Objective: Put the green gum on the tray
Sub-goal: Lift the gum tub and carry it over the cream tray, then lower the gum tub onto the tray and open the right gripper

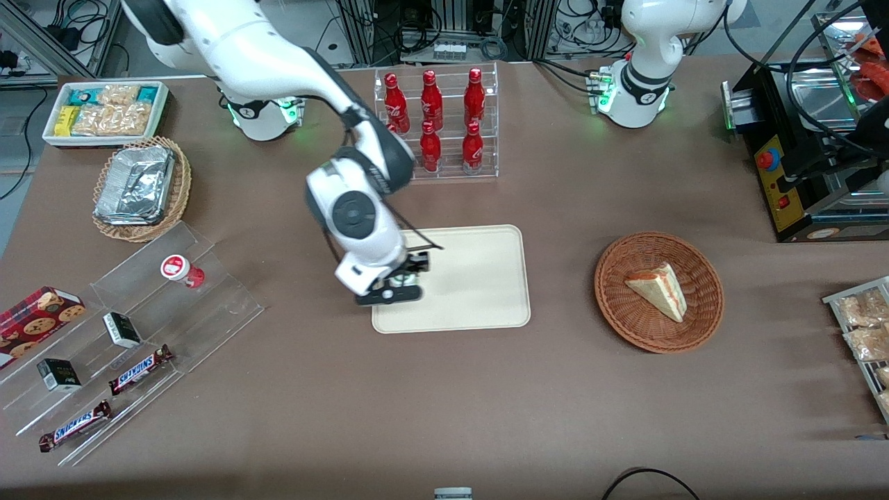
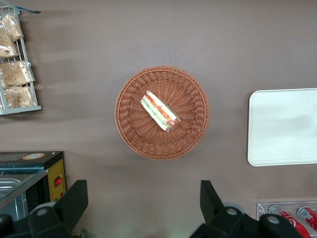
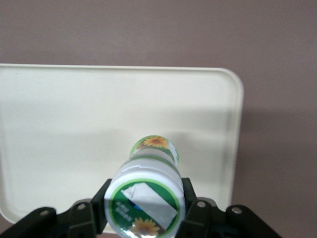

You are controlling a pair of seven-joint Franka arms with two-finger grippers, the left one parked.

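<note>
Holding the green gum (image 3: 148, 198) above the tray (image 1: 479, 278), your gripper (image 1: 397, 283) has its fingers (image 3: 190, 206) clamped on the bottle's sides | gum: tilted, lid toward the wrist camera | tray: between cola rack (image 1: 437, 125) and front camera

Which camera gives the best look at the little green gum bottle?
The right wrist view: the green gum is at its bottom centre, held in the gripper over the tray. In the front view the arm hides it; the left wrist view misses it.

The claw (image 3: 144, 218) grips the green gum (image 3: 147, 193) above the tray (image 1: 479, 292). The tray lies on the table (image 1: 444, 403), nearer the front camera than the bottle rack (image 1: 444, 125).
</note>
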